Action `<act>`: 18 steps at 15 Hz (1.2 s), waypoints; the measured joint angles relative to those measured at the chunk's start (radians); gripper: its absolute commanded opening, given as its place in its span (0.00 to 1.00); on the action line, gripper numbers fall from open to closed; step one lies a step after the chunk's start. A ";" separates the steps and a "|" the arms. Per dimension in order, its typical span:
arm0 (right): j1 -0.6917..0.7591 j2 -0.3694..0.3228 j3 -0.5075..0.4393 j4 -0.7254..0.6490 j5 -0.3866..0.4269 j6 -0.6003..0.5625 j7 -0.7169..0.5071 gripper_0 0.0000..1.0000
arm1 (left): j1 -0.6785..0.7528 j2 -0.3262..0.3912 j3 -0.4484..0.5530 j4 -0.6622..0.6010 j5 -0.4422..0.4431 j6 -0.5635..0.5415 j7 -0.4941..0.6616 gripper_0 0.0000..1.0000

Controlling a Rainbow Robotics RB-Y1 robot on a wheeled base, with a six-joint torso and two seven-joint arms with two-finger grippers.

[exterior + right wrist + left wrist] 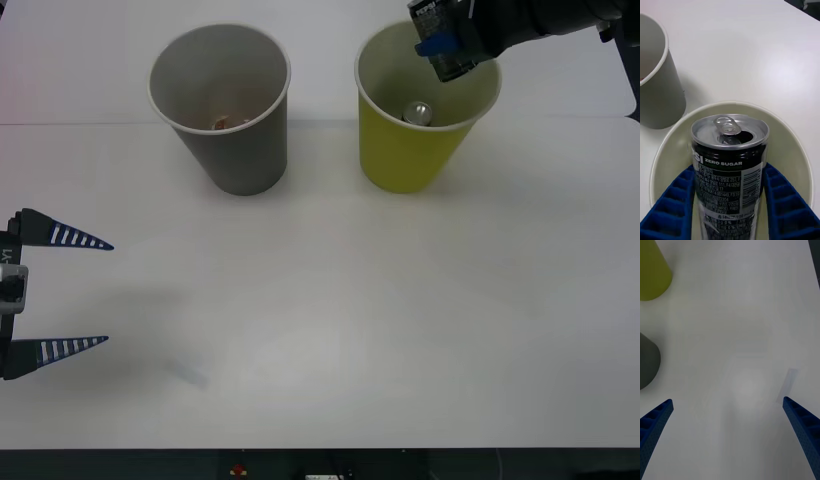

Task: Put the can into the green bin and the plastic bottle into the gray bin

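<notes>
My right gripper [445, 48] hangs over the mouth of the green bin [405, 155], shut on the can [457, 66]. The right wrist view has the blue fingers [673, 202] clamping the dark can [730, 150] by its sides, silver top and pull tab facing up over the green bin [788, 150]. A shiny silver spot [418, 112] shows deep inside that bin. To its left stands the gray bin [225, 140] with a small brownish thing [222, 122] at its bottom. The plastic bottle is hidden. My left gripper [60, 290] waits open at the table's left edge.
The left wrist view has the open left gripper [727, 401] above bare white table, with the green bin [651, 270] and gray bin [647, 360] at the picture's edge. The gray bin [658, 86] stands close beside the green one. The table's dark front edge [320, 465] runs along the bottom.
</notes>
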 measured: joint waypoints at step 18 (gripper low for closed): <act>0.307 -0.116 -0.302 -0.023 -0.568 -0.124 0.568 1.00 | 0.000 0.000 0.000 0.000 0.000 0.000 0.000 1.00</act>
